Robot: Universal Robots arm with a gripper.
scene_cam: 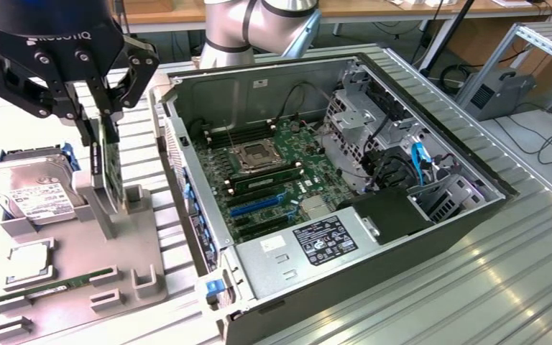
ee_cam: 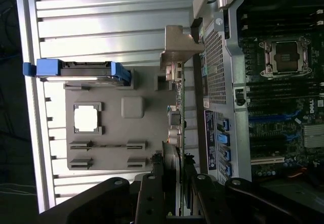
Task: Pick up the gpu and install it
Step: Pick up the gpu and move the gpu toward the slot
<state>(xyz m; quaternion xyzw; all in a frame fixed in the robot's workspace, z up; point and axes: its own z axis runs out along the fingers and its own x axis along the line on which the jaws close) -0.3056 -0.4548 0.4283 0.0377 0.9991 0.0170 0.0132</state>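
Note:
The gpu (scene_cam: 111,169) hangs on edge above the grey holder plate (scene_cam: 77,284), its green board and dark shroud seen edge-on. My gripper (scene_cam: 104,121) comes down on it from above, a finger on each side of its upper edge, shut on the card. In the wrist view the gpu (ee_cam: 177,118) runs as a thin edge out from between my fingertips (ee_cam: 162,176), with its silver bracket (ee_cam: 178,44) at the far end. The open computer case (scene_cam: 353,237) lies just beside it on the exterior view's right, with blue slots (scene_cam: 256,206) on its motherboard.
A hard drive (scene_cam: 26,190) in a blue frame leans on the holder plate at the exterior view's left. A processor chip (scene_cam: 26,262) and a RAM stick (scene_cam: 37,291) lie on the plate in front. The case wall (scene_cam: 185,187) rises close to the card.

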